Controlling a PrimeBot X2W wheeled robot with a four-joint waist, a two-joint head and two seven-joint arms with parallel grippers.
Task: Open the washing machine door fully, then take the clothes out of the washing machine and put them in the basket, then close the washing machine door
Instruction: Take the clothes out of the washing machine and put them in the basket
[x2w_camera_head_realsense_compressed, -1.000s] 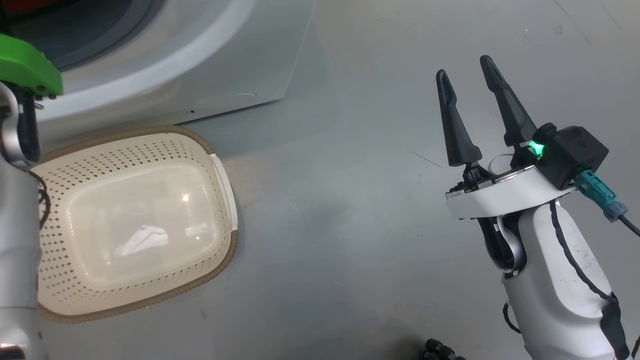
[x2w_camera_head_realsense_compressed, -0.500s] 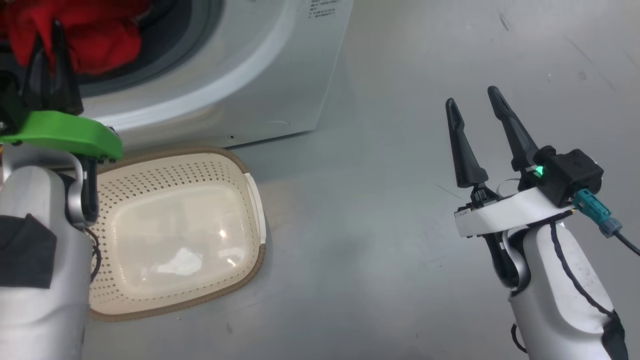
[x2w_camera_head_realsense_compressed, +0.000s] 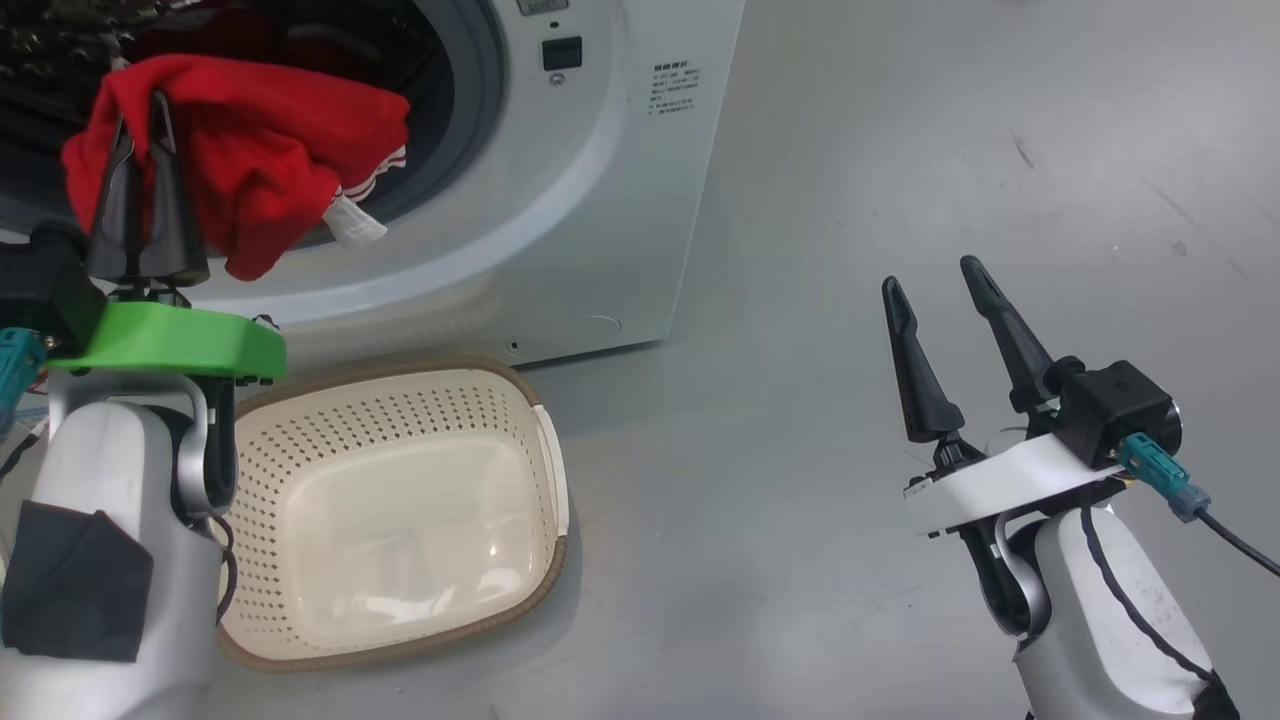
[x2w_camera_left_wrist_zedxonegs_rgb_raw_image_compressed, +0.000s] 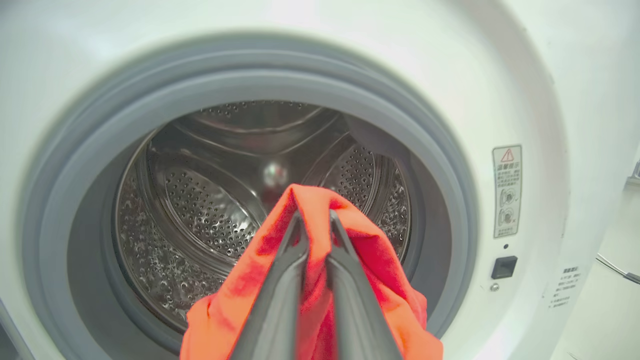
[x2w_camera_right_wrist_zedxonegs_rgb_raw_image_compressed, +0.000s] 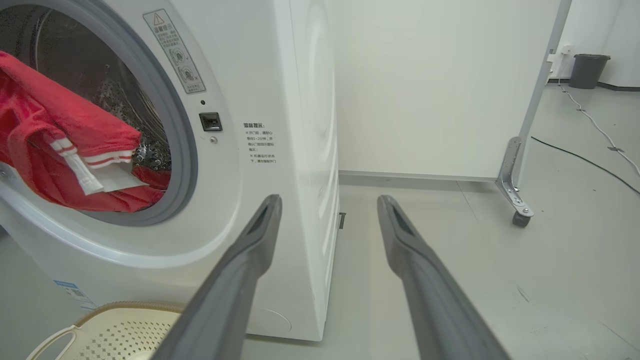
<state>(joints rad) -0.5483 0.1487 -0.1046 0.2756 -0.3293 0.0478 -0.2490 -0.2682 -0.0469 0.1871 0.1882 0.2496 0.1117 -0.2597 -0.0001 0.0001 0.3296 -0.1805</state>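
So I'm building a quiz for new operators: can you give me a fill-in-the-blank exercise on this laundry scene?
1. The jaws of the left gripper are shut on the ___ clothes.
2. The jaws of the right gripper are ___, holding nothing.
3. The basket on the floor in front of the washing machine is ___ of clothes.
Missing words: red; open; empty.

Bright, even light, soft shadows. Small glare on the basket (x2w_camera_head_realsense_compressed: 400, 520) floor beside the left gripper (x2w_camera_head_realsense_compressed: 140, 108). Left wrist view: fingers (x2w_camera_left_wrist_zedxonegs_rgb_raw_image_compressed: 280, 295) blurred, the clothes (x2w_camera_left_wrist_zedxonegs_rgb_raw_image_compressed: 380, 260) around them oversaturated orange, the washing machine (x2w_camera_left_wrist_zedxonegs_rgb_raw_image_compressed: 500, 75) front beyond washed out, bowed at edges. Right wrist view sharper.
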